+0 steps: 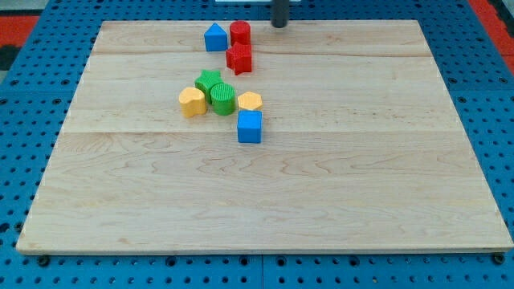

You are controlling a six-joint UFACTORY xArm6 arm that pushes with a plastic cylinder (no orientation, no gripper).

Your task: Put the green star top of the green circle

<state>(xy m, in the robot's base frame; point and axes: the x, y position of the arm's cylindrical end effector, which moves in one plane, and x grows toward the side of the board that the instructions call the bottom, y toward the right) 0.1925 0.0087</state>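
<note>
Wooden board [321, 201] on a blue pegboard. My tip [279, 24] sits at the view's top edge, holding nothing, well apart from the green star [208, 81], which touches the green circle [222, 99] at its upper left. The star's pointing is unclear.

The board [265, 185] is pale, matt wood with visible grain. The green star [208, 81] and green circle [222, 98] look like painted blocks.
</note>
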